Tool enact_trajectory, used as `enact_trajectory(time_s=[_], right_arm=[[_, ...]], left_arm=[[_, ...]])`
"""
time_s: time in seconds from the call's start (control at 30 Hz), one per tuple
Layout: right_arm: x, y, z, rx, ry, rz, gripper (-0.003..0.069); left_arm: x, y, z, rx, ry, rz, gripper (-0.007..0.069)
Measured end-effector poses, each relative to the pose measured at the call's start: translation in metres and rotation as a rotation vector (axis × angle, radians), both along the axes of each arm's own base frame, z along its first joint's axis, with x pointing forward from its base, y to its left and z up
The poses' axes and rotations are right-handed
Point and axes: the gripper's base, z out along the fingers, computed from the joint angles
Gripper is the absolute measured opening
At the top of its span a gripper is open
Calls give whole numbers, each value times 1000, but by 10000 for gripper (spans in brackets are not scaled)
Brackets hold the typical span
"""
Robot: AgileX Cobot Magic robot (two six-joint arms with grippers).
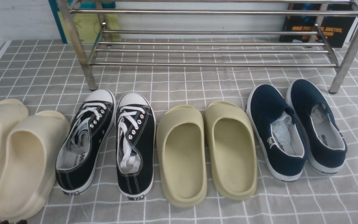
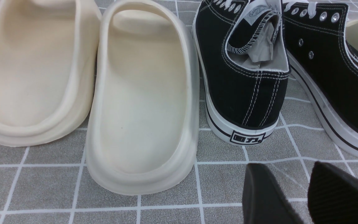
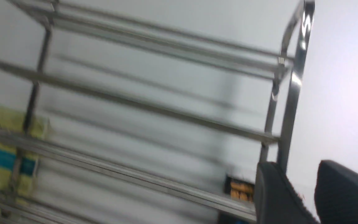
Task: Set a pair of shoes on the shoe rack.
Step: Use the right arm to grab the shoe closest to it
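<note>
Empty and parted, the black left jaws (image 2: 287, 193) and black right jaws (image 3: 300, 194) should straddle the navy canvas slip-on sneakers (image 1: 267, 124) (image 1: 309, 115), lying before the shiny steel-tube rack (image 1: 213, 65), gripping heel walls squarely.

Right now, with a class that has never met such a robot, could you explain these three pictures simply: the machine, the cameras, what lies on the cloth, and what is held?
The machine has two arms, each ending in two dark fingers. The front picture is taken from between the arms, looking forward. The other two come from cameras on its left and right wrists.

On the checked cloth, from the robot's left to right, lie cream slides, black sneakers, olive slides and navy shoes. Behind them stands a steel rack; the navy pair is meant for it.

Nothing is held: the left fingers stand apart near the black sneakers, and the right fingers stand apart facing the rack.
</note>
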Motion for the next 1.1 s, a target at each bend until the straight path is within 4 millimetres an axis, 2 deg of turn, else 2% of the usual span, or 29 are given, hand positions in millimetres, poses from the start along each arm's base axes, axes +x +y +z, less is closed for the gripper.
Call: enact_trajectory(time_s=[0.17,0.23,0.37,0.4,0.43,0.47,0.5,0.53,0.57,0.63,0.77,0.83,0.87,0.9,0.93,0.97,1.0,1.07,1.1], right_arm=[[-4,0,7,92,-51,69,234],[-8,-3,25,130,-61,59,197],[-9,-9,78,169,22,-9,32],[-5,-11,98,181,70,-30,4],[-2,-13,110,190,109,-47,1],[6,-14,116,196,180,-68,0],[19,-16,131,204,261,-94,0],[25,-16,131,204,292,-100,1],[48,-19,135,206,426,-136,3],[81,-21,131,207,596,-173,5],[154,-13,90,214,1074,-198,24],[172,-6,80,200,1193,-193,41],[194,12,72,157,1345,-168,82],[207,24,67,125,1424,-154,117],[212,27,62,114,1452,-154,132],[232,48,55,54,1553,-135,196],[238,58,52,23,1596,-128,235],[263,88,36,-73,1700,-114,344],[266,89,35,-77,1703,-114,344]], left_arm=[[0,0,0,0,0,0,239],[0,0,0,0,0,0,239],[0,0,0,0,0,0,239],[0,0,0,0,0,0,239],[0,0,0,0,0,0,239],[0,0,0,0,0,0,239],[0,0,0,0,0,0,239],[0,0,0,0,0,0,239],[0,0,0,0,0,0,239],[0,0,0,0,0,0,239],[0,0,0,0,0,0,239],[0,0,0,0,0,0,239],[0,0,0,0,0,0,239],[0,0,0,0,0,0,239],[0,0,0,0,0,0,239],[0,0,0,0,0,0,239],[0,0,0,0,0,0,239],[0,0,0,0,0,0,239],[0,0,0,0,0,0,239]])
